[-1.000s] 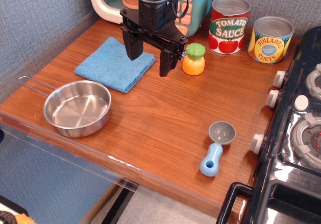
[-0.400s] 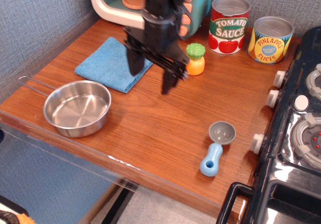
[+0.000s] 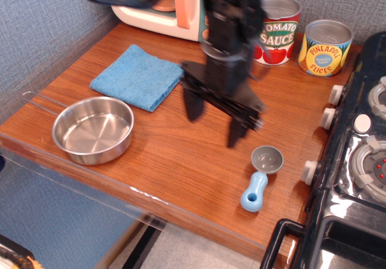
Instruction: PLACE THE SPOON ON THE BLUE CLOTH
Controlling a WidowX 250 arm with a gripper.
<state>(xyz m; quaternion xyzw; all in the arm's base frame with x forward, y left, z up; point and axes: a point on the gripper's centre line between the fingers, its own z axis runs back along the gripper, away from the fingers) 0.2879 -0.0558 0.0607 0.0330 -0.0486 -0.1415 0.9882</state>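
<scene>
We are in the approach step; on the wooden surface (image 3: 181, 160) the blue cloth (image 3: 137, 76) lies far left, empty; our end effector (image 3: 214, 123) hangs spread, holding nothing, just left of the spoon (image 3: 261, 176); next we must descend over its handle and pinch.

Smooth plastic spoon (image 3: 260, 178), fuzzy terry blue cloth (image 3: 138, 76), shiny steel pan (image 3: 93, 129) (mirror-bright inside), glossy wood-grain table (image 3: 175, 154)

The tool (image 3: 215, 121) hangs from the arm, fingers spread, holding nothing.
</scene>
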